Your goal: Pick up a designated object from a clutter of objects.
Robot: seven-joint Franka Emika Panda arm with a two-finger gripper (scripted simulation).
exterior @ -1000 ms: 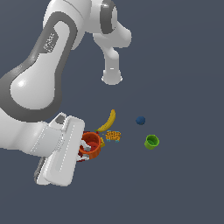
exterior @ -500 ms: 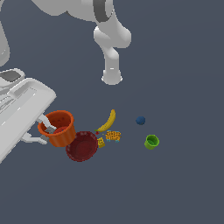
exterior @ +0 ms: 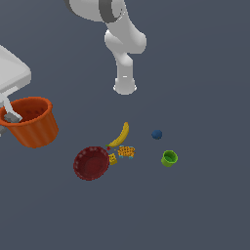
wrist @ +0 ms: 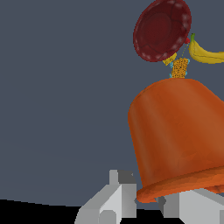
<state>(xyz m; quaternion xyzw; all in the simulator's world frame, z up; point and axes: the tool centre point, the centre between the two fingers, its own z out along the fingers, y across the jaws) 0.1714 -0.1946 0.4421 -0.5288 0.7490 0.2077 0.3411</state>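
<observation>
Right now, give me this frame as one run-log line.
stage: lifted | gripper: shut on orange cup rim | cup: clear of the clutter | dark red bowl, banana, green cup, blue ball: on surface

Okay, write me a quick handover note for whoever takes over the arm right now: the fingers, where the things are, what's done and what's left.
Gripper: shut on the orange cup, fingers pinching its rim, one inside and one outside.
Orange cup: off the floor, up at the exterior view's left, well clear of the other items.
Clutter still on the floor: dark red bowl, banana, yellow-orange patterned pieces, blue ball, green cup.
Done: the designated cup is grasped and lifted out.
Left: probably only to hold it steady; the grip is on the rim alone, so avoid abrupt moves.
</observation>
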